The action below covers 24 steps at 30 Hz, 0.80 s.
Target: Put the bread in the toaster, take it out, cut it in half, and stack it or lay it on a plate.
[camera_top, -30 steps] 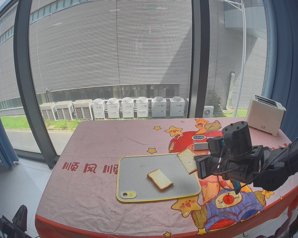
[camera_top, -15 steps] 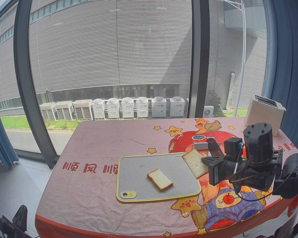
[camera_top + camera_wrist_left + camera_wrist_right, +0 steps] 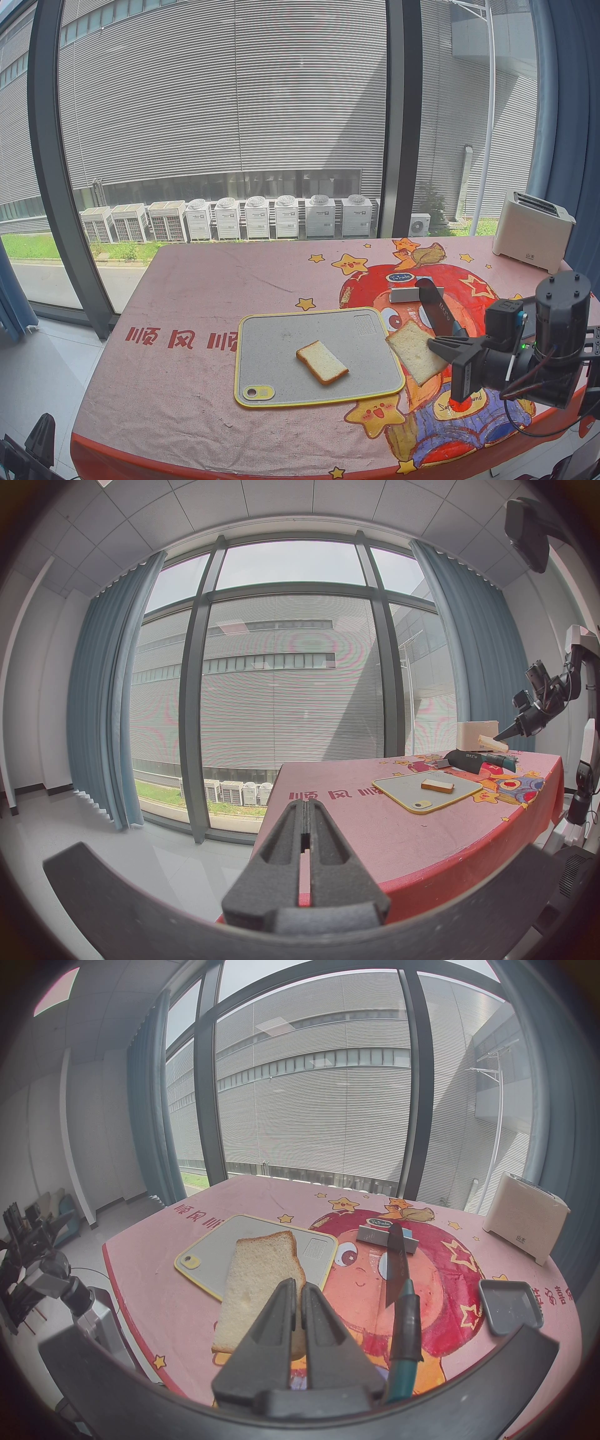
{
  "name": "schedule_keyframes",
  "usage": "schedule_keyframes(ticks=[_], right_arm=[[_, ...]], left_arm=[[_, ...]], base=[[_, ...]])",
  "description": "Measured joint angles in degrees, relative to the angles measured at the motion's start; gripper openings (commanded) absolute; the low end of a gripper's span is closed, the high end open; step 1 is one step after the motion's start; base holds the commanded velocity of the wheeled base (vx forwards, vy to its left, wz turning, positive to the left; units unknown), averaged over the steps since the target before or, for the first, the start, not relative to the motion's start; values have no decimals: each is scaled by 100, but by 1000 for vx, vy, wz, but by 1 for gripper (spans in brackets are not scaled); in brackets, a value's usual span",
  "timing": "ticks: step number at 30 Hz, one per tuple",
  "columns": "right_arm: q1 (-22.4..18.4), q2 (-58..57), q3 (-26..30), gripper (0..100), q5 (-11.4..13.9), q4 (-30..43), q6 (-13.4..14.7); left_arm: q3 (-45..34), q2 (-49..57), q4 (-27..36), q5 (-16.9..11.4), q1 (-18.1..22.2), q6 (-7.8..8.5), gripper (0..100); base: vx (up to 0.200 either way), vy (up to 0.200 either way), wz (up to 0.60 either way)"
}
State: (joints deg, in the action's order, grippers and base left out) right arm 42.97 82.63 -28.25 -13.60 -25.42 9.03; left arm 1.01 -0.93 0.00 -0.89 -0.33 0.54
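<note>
Corner of the bread slice (image 3: 259, 1279) hides between my right hand's (image 3: 297, 1286) clamped fingers (image 3: 275, 1325) — the rest juts forward.

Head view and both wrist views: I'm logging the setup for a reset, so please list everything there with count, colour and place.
bread slice: 1, white, brown crust, held above the table right of the board
bread piece: 1, same colours, flat on the board
cutting board: 1, grey, yellow rim, table centre
knife: 1, black blade, teal handle, right of the board
block: 1, grey, at the knife's tip
tray: 1, dark grey, near the table's right edge
toaster: 1, cream, far right corner
tablecloth: 1, pink, cartoon print
right gripper: black, shut on the bread slice
left gripper: black, shut, off the table's left end
</note>
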Motion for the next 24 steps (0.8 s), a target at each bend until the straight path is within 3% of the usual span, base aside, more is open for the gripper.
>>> schedule_keyframes(ticks=[13, 24], right_arm=[[79, -684, 538, 0, -76, 16, -17], [118, -791, 581, 0, -54, -4, -15]], left_arm=[[0, 0, 0, 0, -5, 0, 0], [0, 0, 0, 0, 0, 0, 0]], base=[[0, 0, 0], [0, 0, 0]])
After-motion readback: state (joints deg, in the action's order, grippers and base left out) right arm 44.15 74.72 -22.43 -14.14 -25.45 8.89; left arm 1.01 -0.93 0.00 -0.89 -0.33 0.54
